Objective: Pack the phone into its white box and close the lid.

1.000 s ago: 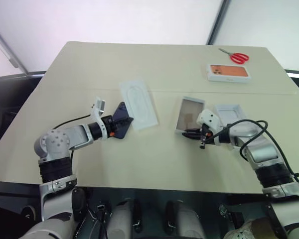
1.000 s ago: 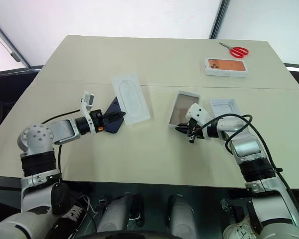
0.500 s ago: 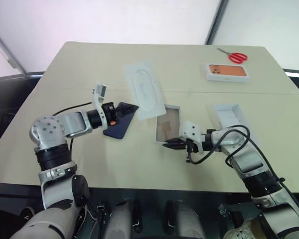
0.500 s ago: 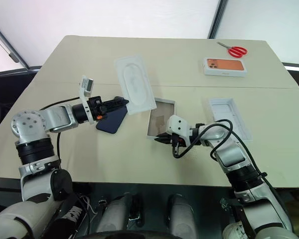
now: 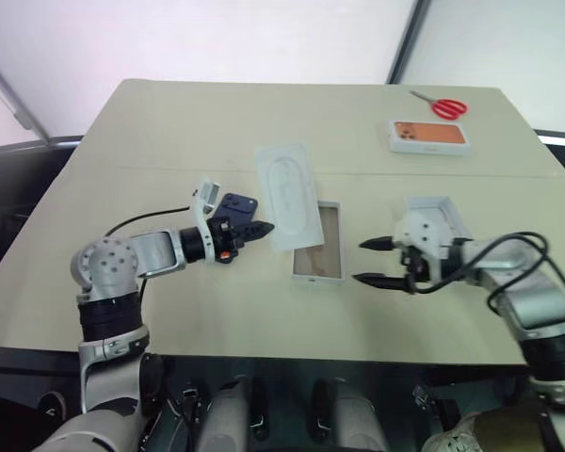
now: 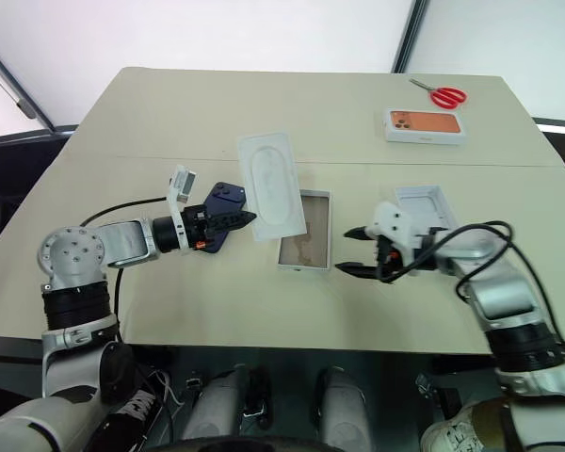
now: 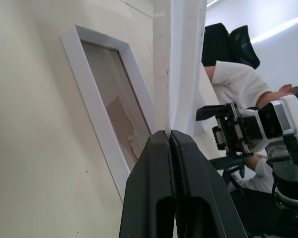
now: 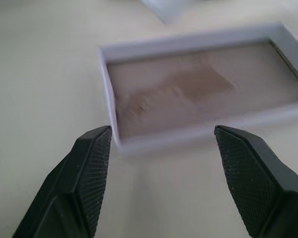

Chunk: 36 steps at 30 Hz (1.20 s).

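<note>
The white box (image 5: 318,279), a shallow tray with a tan floor, lies flat at the table's middle. My right gripper (image 5: 375,262) stands open just right of it, its fingertips (image 8: 97,141) clear of the box's near wall (image 8: 188,134). My left gripper (image 5: 262,228) is shut on the edge of a flat white insert (image 5: 287,188) with a phone-shaped recess, holding it tilted above the box's left edge. The dark navy phone (image 5: 235,202) lies beside the left gripper, partly hidden by it. The all-white lid (image 5: 435,215) rests behind my right gripper.
A white box printed with an orange phone (image 5: 431,137) and red scissors (image 5: 443,107) lie at the far right of the table. In the left wrist view a person in a white shirt (image 7: 233,79) sits beyond the table.
My right gripper slid the white box left to the table's middle, then opened and drew back to the right. My left gripper carried the insert right, to above the box's left edge.
</note>
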Each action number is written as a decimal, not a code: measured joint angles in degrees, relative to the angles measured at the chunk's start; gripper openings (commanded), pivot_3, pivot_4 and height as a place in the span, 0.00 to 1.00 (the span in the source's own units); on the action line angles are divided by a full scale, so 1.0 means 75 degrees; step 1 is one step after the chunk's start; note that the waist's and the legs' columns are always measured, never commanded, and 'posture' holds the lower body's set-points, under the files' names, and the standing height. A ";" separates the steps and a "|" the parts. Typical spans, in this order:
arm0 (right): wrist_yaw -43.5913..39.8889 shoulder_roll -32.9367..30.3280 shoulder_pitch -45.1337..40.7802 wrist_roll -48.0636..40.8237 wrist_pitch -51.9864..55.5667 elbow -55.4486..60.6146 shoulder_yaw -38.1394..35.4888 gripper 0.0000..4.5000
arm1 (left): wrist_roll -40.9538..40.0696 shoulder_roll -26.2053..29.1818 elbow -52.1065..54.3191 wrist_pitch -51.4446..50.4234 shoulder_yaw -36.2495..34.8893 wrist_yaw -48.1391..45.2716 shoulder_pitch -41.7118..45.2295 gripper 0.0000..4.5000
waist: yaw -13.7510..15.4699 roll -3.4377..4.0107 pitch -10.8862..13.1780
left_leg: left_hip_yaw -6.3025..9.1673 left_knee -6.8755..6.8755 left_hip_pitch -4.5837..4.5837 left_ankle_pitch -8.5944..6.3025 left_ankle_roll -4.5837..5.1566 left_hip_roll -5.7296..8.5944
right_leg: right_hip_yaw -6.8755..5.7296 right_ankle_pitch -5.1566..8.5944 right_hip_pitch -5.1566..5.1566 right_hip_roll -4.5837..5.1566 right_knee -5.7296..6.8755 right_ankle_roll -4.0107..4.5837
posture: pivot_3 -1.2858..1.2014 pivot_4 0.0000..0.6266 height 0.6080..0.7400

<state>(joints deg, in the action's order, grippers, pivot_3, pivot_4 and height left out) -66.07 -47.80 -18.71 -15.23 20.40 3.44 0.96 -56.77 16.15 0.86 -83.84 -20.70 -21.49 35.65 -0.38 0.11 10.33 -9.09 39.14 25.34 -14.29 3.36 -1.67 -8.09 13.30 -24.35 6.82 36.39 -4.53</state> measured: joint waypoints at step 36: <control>0.0973 0.0452 -0.0086 0.0224 -0.1216 -0.0871 -0.0418 0.79 | 0.1732 -0.0043 -0.2847 0.1026 0.2224 -0.1899 0.1252 0.40 | -0.0014 0.0000 0.0000 | 0.0000 0.0001 0.0000 0.0002 0.0002 -0.0001 | -0.0001 0.0000 0.0000 0.0001 -0.0001 -0.0001 | 0.52 0.24 0.98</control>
<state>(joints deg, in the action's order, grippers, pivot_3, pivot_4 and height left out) -58.77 -44.42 -19.35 -13.55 11.28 -3.10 -2.17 -43.78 15.82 -20.49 -76.14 -4.02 -35.73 45.04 -0.49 0.11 10.34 -9.10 39.15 25.34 -14.28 3.37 -1.67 -8.09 13.30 -24.35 6.83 36.39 -4.54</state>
